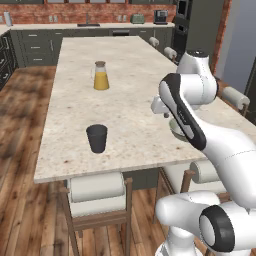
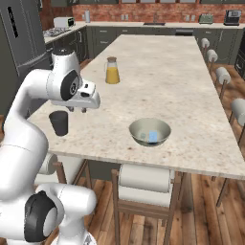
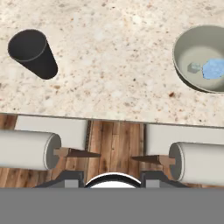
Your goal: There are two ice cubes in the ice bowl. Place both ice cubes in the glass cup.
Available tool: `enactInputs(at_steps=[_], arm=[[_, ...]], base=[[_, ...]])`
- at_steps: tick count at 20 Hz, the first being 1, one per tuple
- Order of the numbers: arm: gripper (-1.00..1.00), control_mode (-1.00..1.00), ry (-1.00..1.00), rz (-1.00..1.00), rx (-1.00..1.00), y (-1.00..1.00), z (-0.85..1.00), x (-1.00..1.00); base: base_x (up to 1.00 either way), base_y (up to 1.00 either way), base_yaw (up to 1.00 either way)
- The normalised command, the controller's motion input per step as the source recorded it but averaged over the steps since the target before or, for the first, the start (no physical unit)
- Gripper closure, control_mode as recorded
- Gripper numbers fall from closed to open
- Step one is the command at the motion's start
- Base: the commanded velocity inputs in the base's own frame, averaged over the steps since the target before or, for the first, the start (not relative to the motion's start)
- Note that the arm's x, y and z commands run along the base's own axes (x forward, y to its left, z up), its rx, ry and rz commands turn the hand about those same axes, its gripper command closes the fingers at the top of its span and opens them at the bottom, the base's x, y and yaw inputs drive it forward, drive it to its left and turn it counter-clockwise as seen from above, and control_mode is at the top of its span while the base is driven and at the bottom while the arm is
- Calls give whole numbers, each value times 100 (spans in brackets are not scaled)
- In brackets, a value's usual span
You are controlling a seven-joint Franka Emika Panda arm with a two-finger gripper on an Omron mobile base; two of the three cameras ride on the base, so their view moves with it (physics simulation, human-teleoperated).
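Currently I hold the gripper point(image 2: 85, 108) raised over the near edge of the counter point(image 1: 130, 75), between the cup point(image 1: 96, 138) and the bowl point(image 2: 150, 132), touching neither. Its fingers are wide open; the base views show them too small, but the hand view shows the tips well apart. It carries nothing that I can see. The cup stands upright near the front edge on my left and looks empty in the hand view. The bowl sits on my right, also close to the front edge, with the ice point(image 3: 213, 68) lying in its bottom: one pale blue cube is plain, and a smaller grey lump beside it may be the second, though I cannot confirm that. I judge neither cube transferred yet. The high, central pose suits surveying both vessels before committing to the bowl. Open counter lies between cup and bowl, so the carry path is free. The carafe point(image 1: 101, 75) of juice stands well back, clear of that path. Stools point(image 1: 96, 193) sit tucked below the front edge. Risk noted: both vessels sit near the edge, so a nudge toward me could push either one off.
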Motion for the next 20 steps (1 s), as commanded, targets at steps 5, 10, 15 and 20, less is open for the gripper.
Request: enactInputs(at_steps=[5,10,15,20], arm=[[-100,-100,0,-3,0,-34,-19,18],[-100,-100,0,-13,0,-95,-22,25],[-100,-100,0,-22,0,-84,-15,32],[-100,-100,0,-17,0,-68,-21,32]], base=[[0,0,0],[0,0,0],[0,0,0],[0,0,0]])
